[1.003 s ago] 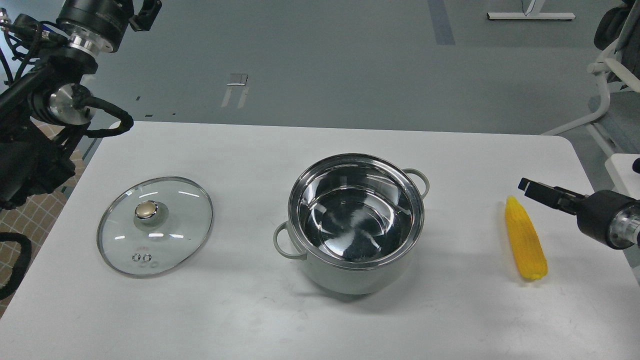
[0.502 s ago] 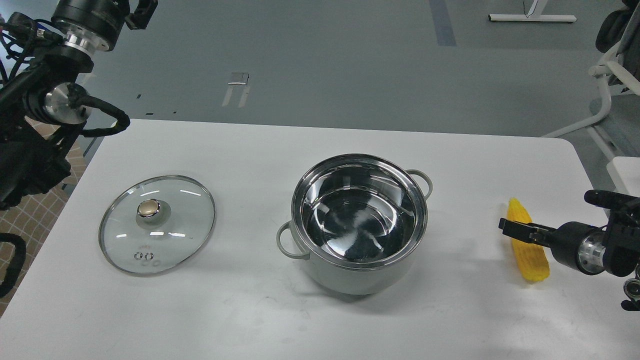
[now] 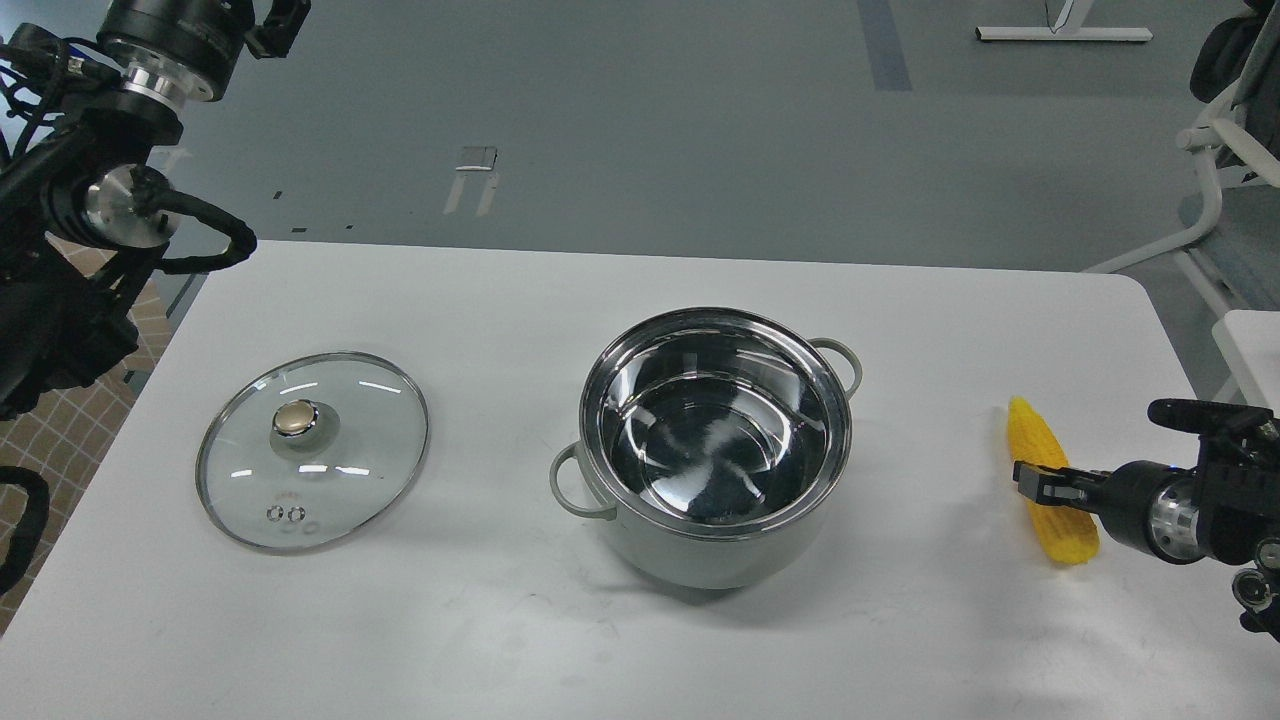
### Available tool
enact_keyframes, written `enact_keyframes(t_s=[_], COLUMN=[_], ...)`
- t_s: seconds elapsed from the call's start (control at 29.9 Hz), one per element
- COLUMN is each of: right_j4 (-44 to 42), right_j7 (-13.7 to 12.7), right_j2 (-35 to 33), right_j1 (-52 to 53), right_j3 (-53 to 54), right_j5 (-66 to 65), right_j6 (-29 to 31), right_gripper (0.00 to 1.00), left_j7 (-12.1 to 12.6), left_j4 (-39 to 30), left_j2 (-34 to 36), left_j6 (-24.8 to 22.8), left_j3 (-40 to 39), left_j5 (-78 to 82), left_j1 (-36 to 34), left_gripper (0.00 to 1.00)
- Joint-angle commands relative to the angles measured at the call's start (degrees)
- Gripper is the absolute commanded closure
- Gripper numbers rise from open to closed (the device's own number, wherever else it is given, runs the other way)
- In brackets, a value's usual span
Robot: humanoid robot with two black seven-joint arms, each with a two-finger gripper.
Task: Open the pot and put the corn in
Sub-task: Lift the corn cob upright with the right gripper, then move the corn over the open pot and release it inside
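**Open pot mid-table, corn at the right edge under the right gripper**

Centre of the white matt tabletop point(image 3: 700, 650): round pale grey-green pot point(image 3: 715, 448) with mirror-bright steel interior and rim, uncovered, nothing inside but reflections. Two small loop handles in the same grey-green, one front-left, one back-right. Well apart to the left, lying flat: round clear glass lid with steel rim and gold-toned knob point(image 3: 312, 448), two small metal-ringed vent holes near its front edge, with tiny red markings beside them too small to read.

Near the right edge of the table: bright yellow corn cob point(image 3: 1035, 445), kernel-textured, tapered, pointed end away from the robot, blunt end toward it. Middle of the cob hidden behind the right gripper point(image 3: 1040, 481), which reaches in from the right at the end of a black arm with a shiny steel wrist ring. Seen from the side and dark, fingers not separable; cannot tell whether spread, closed or gripping the cob, nor whether touching it or just above.

Upper left: black left arm with steel joint caps, looped cables and a silver collar, raised off the table. Dark left gripper point(image 3: 283, 22) at the top edge, partly cut off; jaw state impossible to tell.

Background: smooth grey floor, a white-framed chair point(image 3: 1215, 160) cut off at the right edge. No legible brand or writing anywhere
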Motion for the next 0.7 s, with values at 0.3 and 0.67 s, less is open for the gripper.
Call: enact_keyframes(t_s=[0.3,0.67], right_j4=[11.24,26.55], right_j7=[0.86,0.25], right_j2=[1.03,17.82], right_j1=[0.05,4.09], right_j3=[18.85,16.26], right_j5=[1.46,6.12], right_j6=[-0.01,-0.01], right_gripper=[1.0,1.0], left_j7=[0.0,0.0], left_j4=[-0.02,-0.1], left_j2=[0.83,0.83], left_j6=[-0.06,0.03], left_j3=[0.0,-0.08], left_j5=[0.08,0.17], left_j1=[-0.26,-1.14], left_gripper=[0.02,0.02])
